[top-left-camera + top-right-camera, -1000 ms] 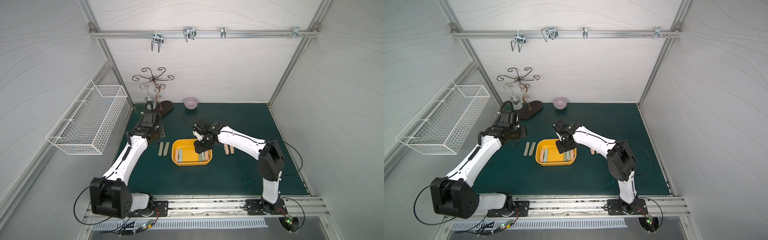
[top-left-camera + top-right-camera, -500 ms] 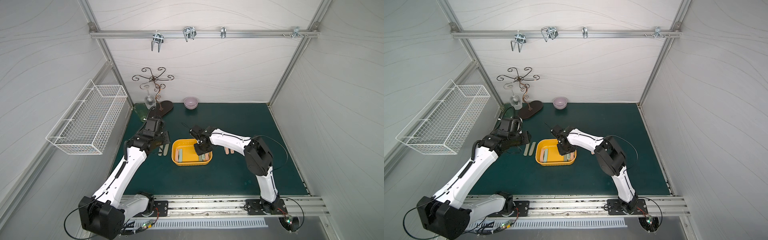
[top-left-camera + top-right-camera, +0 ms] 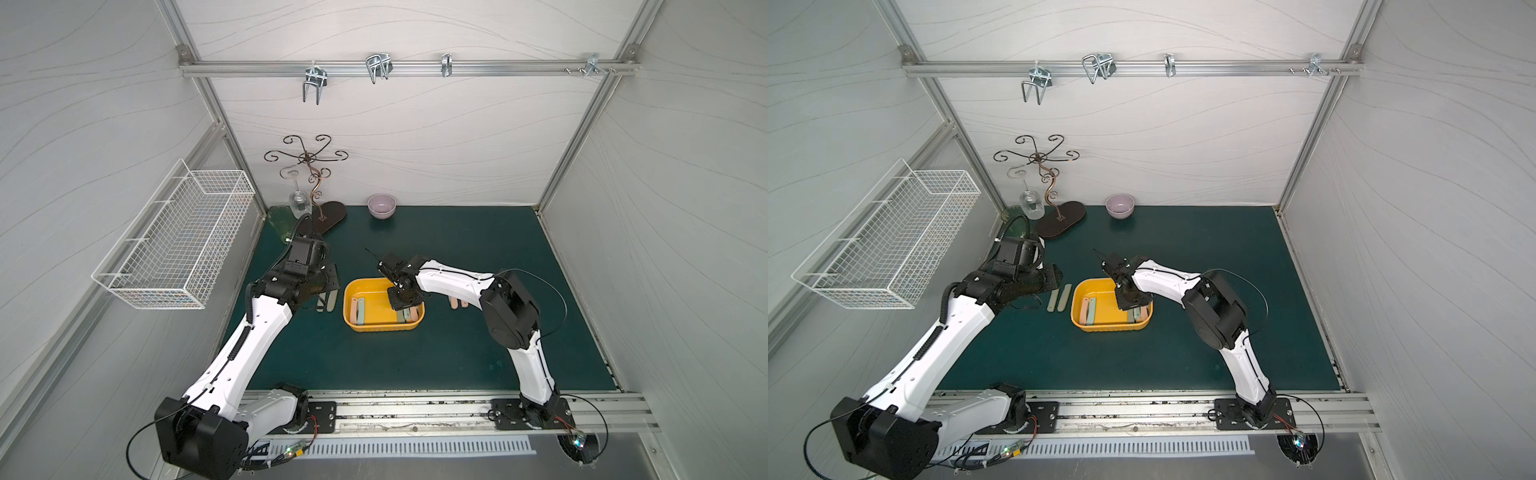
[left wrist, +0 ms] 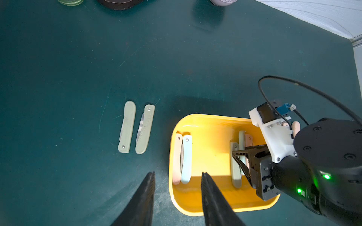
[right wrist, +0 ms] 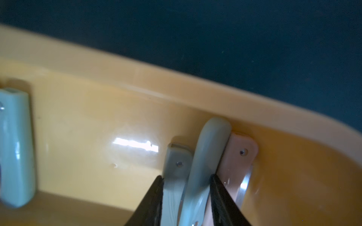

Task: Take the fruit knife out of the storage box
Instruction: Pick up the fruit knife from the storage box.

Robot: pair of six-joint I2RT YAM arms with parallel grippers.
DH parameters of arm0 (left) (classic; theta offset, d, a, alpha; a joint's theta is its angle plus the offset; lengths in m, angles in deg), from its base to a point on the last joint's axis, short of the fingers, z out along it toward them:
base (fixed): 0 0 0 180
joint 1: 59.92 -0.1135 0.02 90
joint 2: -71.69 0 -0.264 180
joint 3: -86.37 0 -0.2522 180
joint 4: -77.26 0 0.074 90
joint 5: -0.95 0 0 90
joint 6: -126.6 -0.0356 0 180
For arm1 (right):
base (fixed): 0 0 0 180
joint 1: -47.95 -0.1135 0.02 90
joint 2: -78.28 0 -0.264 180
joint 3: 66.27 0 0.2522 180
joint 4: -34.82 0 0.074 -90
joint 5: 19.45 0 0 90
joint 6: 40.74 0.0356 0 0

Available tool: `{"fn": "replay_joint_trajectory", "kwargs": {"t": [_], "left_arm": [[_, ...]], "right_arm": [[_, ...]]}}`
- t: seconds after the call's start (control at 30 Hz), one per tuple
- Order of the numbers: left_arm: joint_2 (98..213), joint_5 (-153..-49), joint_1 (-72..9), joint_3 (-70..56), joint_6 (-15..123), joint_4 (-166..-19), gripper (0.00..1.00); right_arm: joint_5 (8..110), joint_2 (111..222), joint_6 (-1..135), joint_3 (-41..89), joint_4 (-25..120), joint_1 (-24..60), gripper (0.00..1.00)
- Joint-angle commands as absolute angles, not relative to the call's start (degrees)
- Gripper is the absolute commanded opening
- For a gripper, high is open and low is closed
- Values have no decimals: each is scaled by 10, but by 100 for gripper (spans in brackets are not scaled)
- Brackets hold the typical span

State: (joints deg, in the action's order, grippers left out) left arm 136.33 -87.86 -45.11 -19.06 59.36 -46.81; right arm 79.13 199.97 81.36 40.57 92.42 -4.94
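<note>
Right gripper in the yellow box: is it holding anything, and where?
It cannot be told. The right gripper straddles a grey-green knife and the pale green knife beside it, partway along their handles, in the storage box.

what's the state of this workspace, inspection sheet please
surface: scratched green mat
job's things: yellow storage box mid-mat; five folded knives inside, a pink and pale blue pair at one end, three knives at the other; two sage-green knives on the mat beside it
clutter: purple bowl and glass stand with a hanging wine glass at the back; pink handles half hidden behind right arm
grippers: left gripper open, empty, beside the box; right gripper in the box, jaws straddling two of the three, grip unclear
cables: black loop off the right arm
surroundings: white wire basket on the side wall; hook rail overhead
</note>
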Motion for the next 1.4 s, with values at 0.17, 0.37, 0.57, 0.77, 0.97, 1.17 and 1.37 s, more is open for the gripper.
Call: {"fn": "replay_joint_trajectory", "kwargs": {"t": [0.17, 0.37, 0.57, 0.77, 0.97, 1.17, 1.37], "left_arm": [[1362, -888, -444, -170, 594, -474, 42], [1366, -891, -438, -171, 596, -478, 42], [1371, -890, -432, -169, 596, -482, 42], [1372, -890, -428, -169, 598, -486, 42], [1377, -889, -424, -166, 599, -489, 41], [1380, -889, -420, -161, 599, -490, 41], [1384, -878, -417, -156, 599, -490, 41]], "right_arm": [[757, 2007, 825, 393, 911, -47, 25], [772, 1993, 815, 397, 921, -50, 25], [787, 1977, 806, 396, 924, -54, 11], [798, 1965, 791, 405, 929, -57, 0], [781, 1969, 788, 403, 925, -57, 0], [781, 1939, 776, 400, 920, -56, 0], [744, 1902, 753, 401, 924, -41, 0]]}}
